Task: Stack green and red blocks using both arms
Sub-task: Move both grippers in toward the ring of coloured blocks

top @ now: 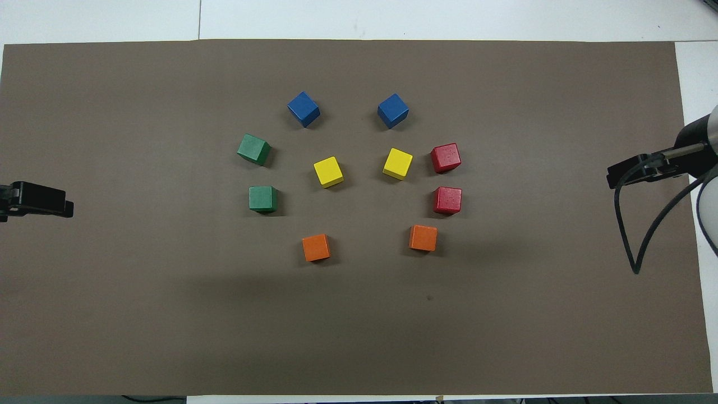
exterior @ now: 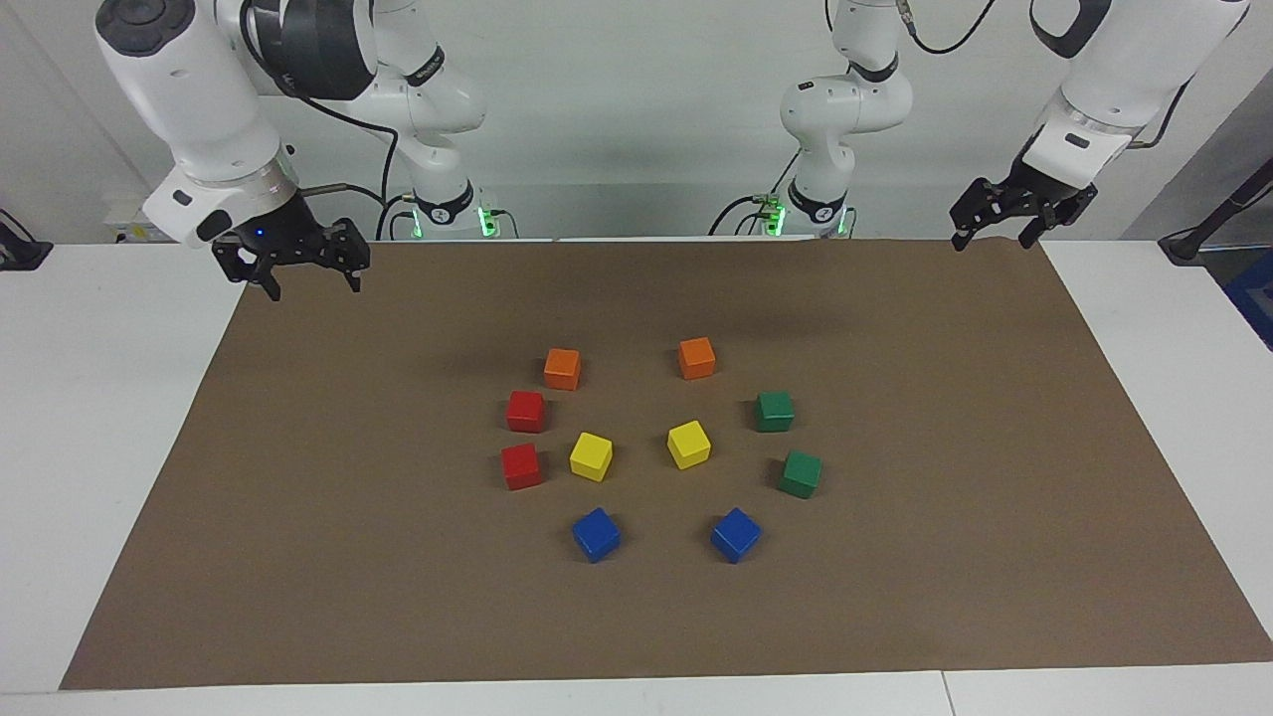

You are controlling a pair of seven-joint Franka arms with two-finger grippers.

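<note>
Both of our claws hang in the air with their fingers apart and nothing between them: our right claw over the middle of the brown mat's edge at the right arm's end, our left claw over the middle of the mat's edge at the left arm's end. Each arm waits well apart from the cubes.

All the cubes sit singly on the mat in a loose ring at its middle, none stacked. Toward our right arm's end lie the two red blocks, one nearer to us than the other. Toward our left arm's end lie the two green blocks, arranged the same way. Two orange cubes sit nearest to us, two blue cubes farthest, and two yellow cubes in the middle.

The mat covers most of the white counter. A pale wall stands past our bases, where green lights glow. We can read no writing.
</note>
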